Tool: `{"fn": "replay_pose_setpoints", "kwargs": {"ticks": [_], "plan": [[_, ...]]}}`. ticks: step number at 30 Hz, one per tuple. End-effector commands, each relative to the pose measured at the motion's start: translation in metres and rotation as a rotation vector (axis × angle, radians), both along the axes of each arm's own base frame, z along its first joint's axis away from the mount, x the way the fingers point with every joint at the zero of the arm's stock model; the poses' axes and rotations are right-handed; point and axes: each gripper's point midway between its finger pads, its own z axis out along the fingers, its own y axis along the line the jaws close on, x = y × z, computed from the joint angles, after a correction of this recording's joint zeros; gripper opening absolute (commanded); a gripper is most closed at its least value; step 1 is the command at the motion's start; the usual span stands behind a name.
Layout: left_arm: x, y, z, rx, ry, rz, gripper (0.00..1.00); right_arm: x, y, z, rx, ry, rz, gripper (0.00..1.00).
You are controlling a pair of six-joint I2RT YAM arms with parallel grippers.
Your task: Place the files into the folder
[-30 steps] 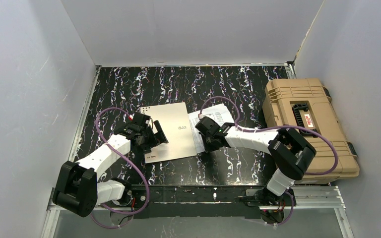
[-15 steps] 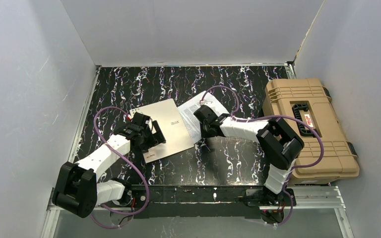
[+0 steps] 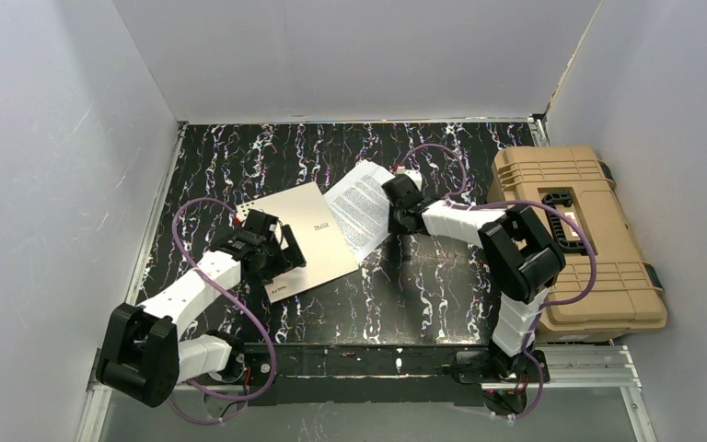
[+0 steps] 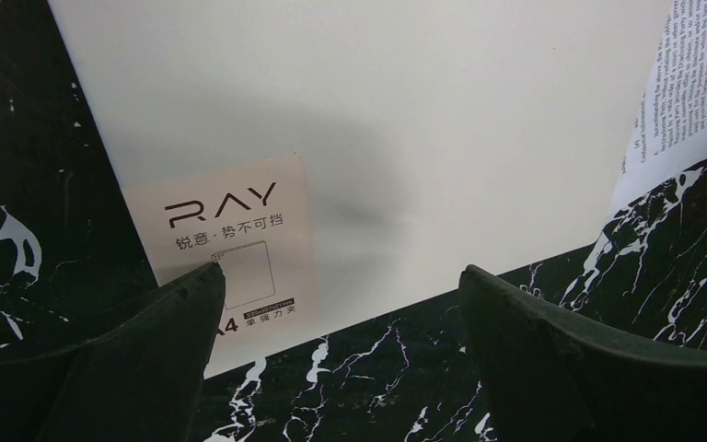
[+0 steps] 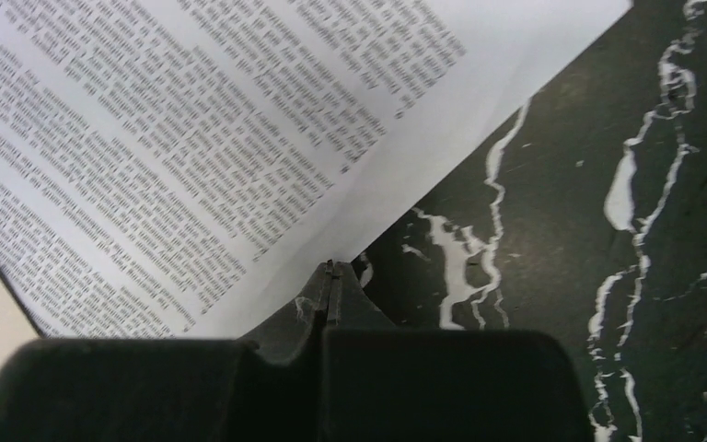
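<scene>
The folder (image 3: 308,235) lies shut on the black marbled table, tan cover up; it also shows in the left wrist view (image 4: 405,138). The files (image 3: 361,204), white sheets of dense print, lie angled at its right edge, one side under the cover. They also show in the left wrist view (image 4: 690,83) and the right wrist view (image 5: 193,138). My left gripper (image 3: 285,253) (image 4: 341,272) is open and empty, straddling the folder's near edge by its label. My right gripper (image 3: 394,219) (image 5: 331,269) is shut, its tips at the files' right edge.
A bulky tan plastic case (image 3: 571,230) with a black handle stands at the right side, close behind my right arm. White walls close in the table on the left, back and right. Purple cables loop over both arms.
My right gripper has swung back. The files have turned and slid up with it, and the folder has rotated a little. The left gripper has barely moved.
</scene>
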Motion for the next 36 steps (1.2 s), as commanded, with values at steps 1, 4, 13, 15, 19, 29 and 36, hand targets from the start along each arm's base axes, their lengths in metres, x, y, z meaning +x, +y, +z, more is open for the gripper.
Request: {"fn": "replay_pose_setpoints", "kwargs": {"ticks": [1, 4, 13, 15, 19, 29, 36], "plan": [[-0.025, 0.023, -0.011, 0.103, 0.078, 0.009, 0.98, -0.014, -0.034, -0.024, -0.104, 0.102, -0.015, 0.01], [-0.026, 0.023, -0.009, 0.102, 0.072, 0.010, 0.98, -0.009, -0.030, -0.005, -0.079, 0.070, -0.009, 0.01], [-0.027, 0.024, -0.010, 0.101, 0.070, 0.012, 0.98, 0.012, 0.028, 0.057, 0.104, -0.022, 0.090, 0.01], [-0.027, 0.025, -0.011, 0.105, 0.072, 0.013, 0.98, 0.018, 0.045, 0.065, 0.128, -0.040, 0.108, 0.01], [-0.027, 0.026, -0.012, 0.113, 0.076, 0.018, 0.98, 0.035, 0.081, 0.078, 0.173, -0.069, 0.132, 0.04], [-0.028, 0.028, -0.011, 0.121, 0.075, 0.018, 0.98, 0.077, 0.153, 0.081, 0.288, -0.112, 0.162, 0.01], [-0.029, 0.031, -0.011, 0.130, 0.073, 0.024, 0.98, 0.101, 0.184, 0.071, 0.325, -0.137, 0.166, 0.01]]}}
